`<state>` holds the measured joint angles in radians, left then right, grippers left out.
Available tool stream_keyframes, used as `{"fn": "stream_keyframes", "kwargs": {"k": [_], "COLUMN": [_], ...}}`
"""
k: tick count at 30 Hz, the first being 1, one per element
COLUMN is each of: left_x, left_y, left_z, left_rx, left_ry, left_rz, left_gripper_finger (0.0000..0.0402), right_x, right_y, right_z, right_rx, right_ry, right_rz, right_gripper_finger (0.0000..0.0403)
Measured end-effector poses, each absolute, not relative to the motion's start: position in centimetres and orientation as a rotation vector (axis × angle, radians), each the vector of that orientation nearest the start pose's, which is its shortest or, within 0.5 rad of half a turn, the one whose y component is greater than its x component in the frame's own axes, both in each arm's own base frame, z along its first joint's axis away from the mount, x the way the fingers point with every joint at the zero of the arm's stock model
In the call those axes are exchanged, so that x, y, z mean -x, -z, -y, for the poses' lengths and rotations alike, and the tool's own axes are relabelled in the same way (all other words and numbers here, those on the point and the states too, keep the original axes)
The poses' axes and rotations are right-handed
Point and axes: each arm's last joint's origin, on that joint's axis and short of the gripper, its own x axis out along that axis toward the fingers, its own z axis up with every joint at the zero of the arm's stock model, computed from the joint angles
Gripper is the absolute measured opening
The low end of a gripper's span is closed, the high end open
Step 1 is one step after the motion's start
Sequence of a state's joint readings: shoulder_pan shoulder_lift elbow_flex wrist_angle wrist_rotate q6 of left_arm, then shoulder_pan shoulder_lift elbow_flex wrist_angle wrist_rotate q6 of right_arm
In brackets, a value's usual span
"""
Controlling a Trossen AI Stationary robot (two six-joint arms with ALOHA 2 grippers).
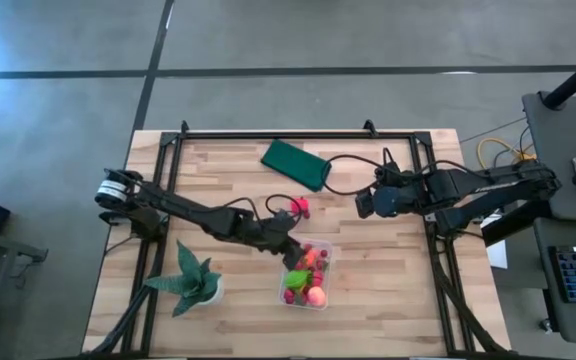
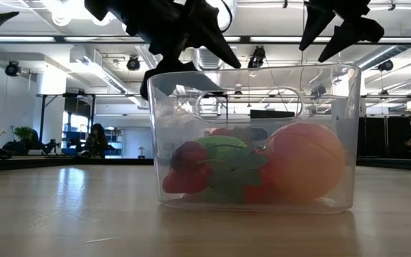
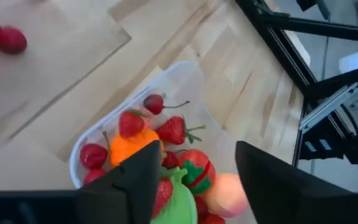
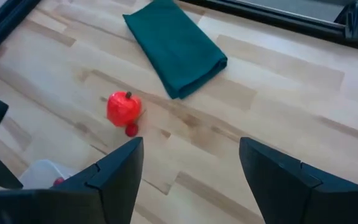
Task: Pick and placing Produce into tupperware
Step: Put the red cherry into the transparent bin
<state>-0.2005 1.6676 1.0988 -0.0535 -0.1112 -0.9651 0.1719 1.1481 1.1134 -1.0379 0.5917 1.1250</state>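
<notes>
Clear tupperware (image 1: 308,275) on the wooden tabletop (image 1: 388,290), toward the near edge, well to the right of the potted plant (image 1: 190,280). Already holding produce: strawberries (image 3: 174,130), a cherry (image 3: 154,103), an orange piece (image 3: 129,148), a lime-green piece (image 3: 178,202) and a peach-coloured ball (image 3: 224,194). In the low view, pressed against the clear wall: the big peach ball (image 2: 304,163), green leaves, red berries. Left gripper (image 1: 293,250) directly above the box's far end, jaws apart, nothing visible between them. Right gripper (image 1: 365,204) well apart from the box, over bare wood near the tabletop's middle, jaws spread and empty. Still outside the box: a red apple-like piece (image 4: 123,107) with a small dark red berry (image 4: 131,129) touching it, near the folded dark green cloth (image 4: 174,45) at the far side.
</notes>
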Motion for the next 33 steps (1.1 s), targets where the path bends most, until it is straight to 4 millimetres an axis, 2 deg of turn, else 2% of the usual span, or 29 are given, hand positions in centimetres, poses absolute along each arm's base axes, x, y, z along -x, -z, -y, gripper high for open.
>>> {"fn": "stream_keyframes", "kwargs": {"k": [5, 11, 14, 18, 22, 26, 33], "left_x": [-35.5, -34.8, -33.7, -31.4, -28.2, -25.3, -22.9], "left_y": [-23.3, -25.7, -27.0, -28.2, -29.1, -29.2, -28.2], "left_z": [6.9, 6.5, 5.9, 5.1, 4.1, 3.2, 1.9], "left_rx": [0.919, 0.913, 0.905, 0.889, 0.860, 0.855, 0.851], "left_ry": [-0.235, -0.264, -0.316, -0.422, -0.602, -0.770, -0.845], "left_rz": [-0.588, -0.486, -0.417, -0.428, -0.467, -0.519, -0.549], "left_gripper_finger": [0.0227, 0.0232, 0.0232, 0.0232, 0.0232, 0.0232, 0.0232], "right_x": [-20.2, -20.2, -21.1, -23.0, -25.2, -27.8, -32.7], "right_y": [-31.3, -29.9, -28.5, -26.5, -24.5, -22.6, -20.3], "right_z": [-1.9, -1.8, -1.4, -0.8, -0.3, 0.3, 2.5], "right_rx": [-0.598, -0.649, -0.630, -0.571, -0.543, -0.515, -0.432], "right_ry": [0.855, 0.810, 0.733, 0.673, 0.611, 0.544, 0.538], "right_rz": [-0.670, -0.767, -0.863, -0.942, -1.017, -1.053, -1.087], "right_gripper_finger": [0.0257, 0.0256, 0.0254, 0.0250, 0.0247, 0.0247, 0.0255]}}
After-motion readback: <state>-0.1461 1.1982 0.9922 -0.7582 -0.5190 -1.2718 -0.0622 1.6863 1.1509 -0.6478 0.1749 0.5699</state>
